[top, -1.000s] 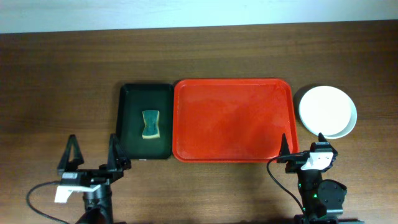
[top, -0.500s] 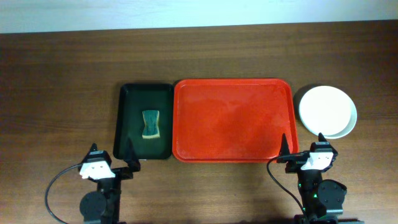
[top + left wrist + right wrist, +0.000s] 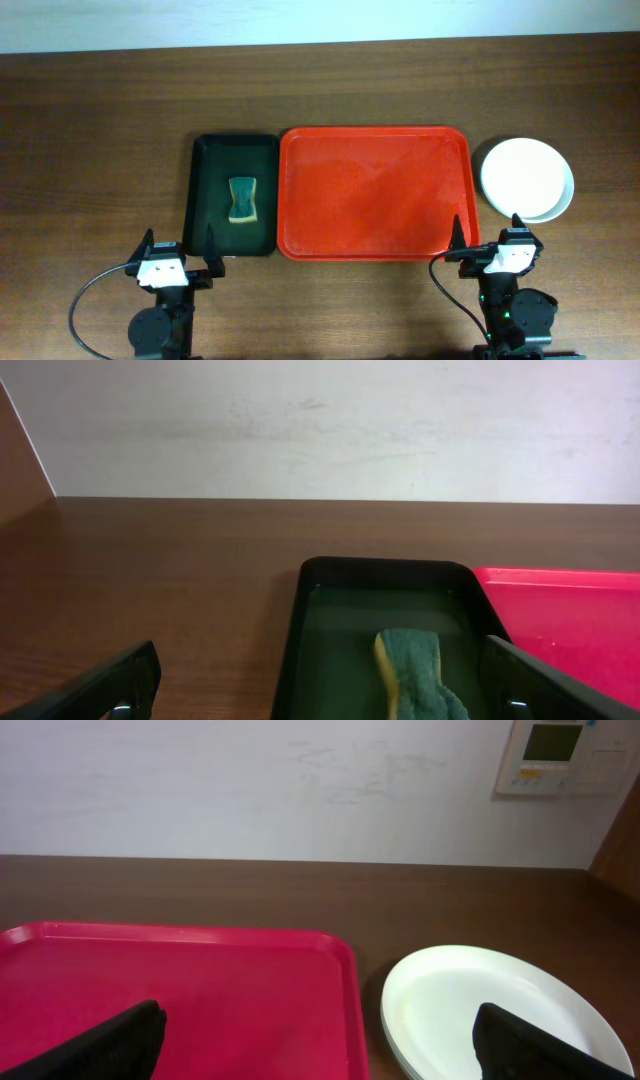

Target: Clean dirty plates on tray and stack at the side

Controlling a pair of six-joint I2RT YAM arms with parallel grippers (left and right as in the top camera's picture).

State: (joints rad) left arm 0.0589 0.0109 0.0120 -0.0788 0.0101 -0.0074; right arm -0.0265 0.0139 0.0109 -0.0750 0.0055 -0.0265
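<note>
The left tool is released: its two fingers stand wide apart and grip nothing. It sits at the near edge of the desk, just in front of the near-left corner of the dark green tray. In the left wrist view the left tool frames this tray, and a green-and-yellow sponge lies flat inside it, near the middle.

The right tool is also released, with its fingers spread and nothing between them. It sits at the near edge of the desk, in front of the near-right corner of the red tray. The two trays lie side by side with their facing edges touching or nearly so.

The plates are stacked on the desk just beside the right rim of the red tray, off the tray. A white plate is on top, with a white rim showing under it. In the right wrist view the right tool faces the red tray on the left and the plates on the right. The number of plates in the stack cannot be told.
</note>
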